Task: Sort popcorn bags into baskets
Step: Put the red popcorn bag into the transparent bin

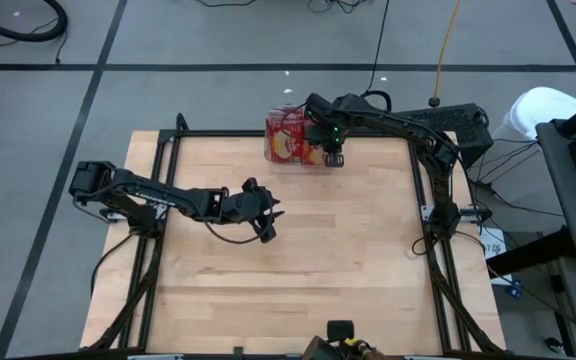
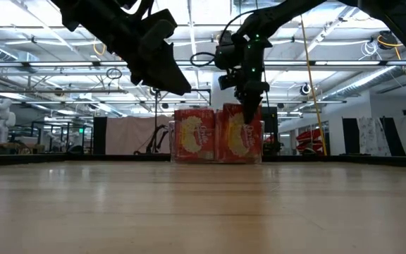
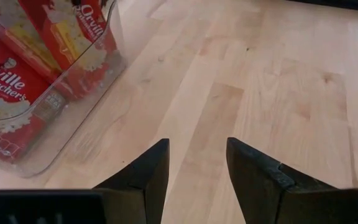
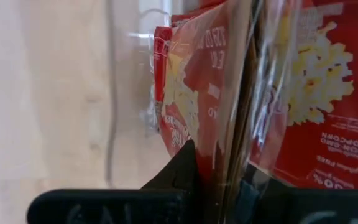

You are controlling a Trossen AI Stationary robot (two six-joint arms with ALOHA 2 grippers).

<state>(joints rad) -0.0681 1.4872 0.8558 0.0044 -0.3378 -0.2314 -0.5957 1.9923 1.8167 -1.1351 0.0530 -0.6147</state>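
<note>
A clear plastic basket [image 1: 272,152] stands at the table's far edge, with several red popcorn bags [image 1: 288,138] on edge inside it. At the basket's right end my right gripper [image 1: 332,157] points down, shut on one upright red bag [image 2: 240,137]. My left gripper [image 1: 271,214] hangs open over bare wood left of the table's middle, nearer than the basket, with nothing between its fingers [image 3: 148,180]. In the left wrist view the basket's wall [image 3: 73,106] shows with bags behind it. My right gripper pinches the red bag's upper edge [image 4: 219,158] between its two fingers, coming from above and pointing down. The bag hangs upright below the fingers [image 2: 249,106] at the basket's right end. Whether its lower end rests on the basket's floor I cannot tell.
Bare wooden tabletop [image 1: 308,260] spreads over the middle and near side. A black frame [image 1: 423,180] runs along the table's edges. Cables and equipment lie on the floor beyond the far and right edges.
</note>
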